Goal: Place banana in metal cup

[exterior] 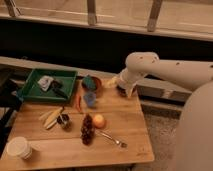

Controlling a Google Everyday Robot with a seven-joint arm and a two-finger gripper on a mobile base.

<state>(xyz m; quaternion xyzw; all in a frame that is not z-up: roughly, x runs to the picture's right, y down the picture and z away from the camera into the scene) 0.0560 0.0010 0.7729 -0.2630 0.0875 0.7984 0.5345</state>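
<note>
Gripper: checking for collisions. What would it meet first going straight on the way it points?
Likely the dark purple bowl, just below the gripper over the table's far edge; depth is unclear.

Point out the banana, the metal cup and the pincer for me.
banana (51, 118), camera view, middle of the fruit.
metal cup (63, 120), camera view, its dark opening.
pincer (110, 82), camera view, between its fingertips; open, above the far right edge of the table (127, 142).
</note>
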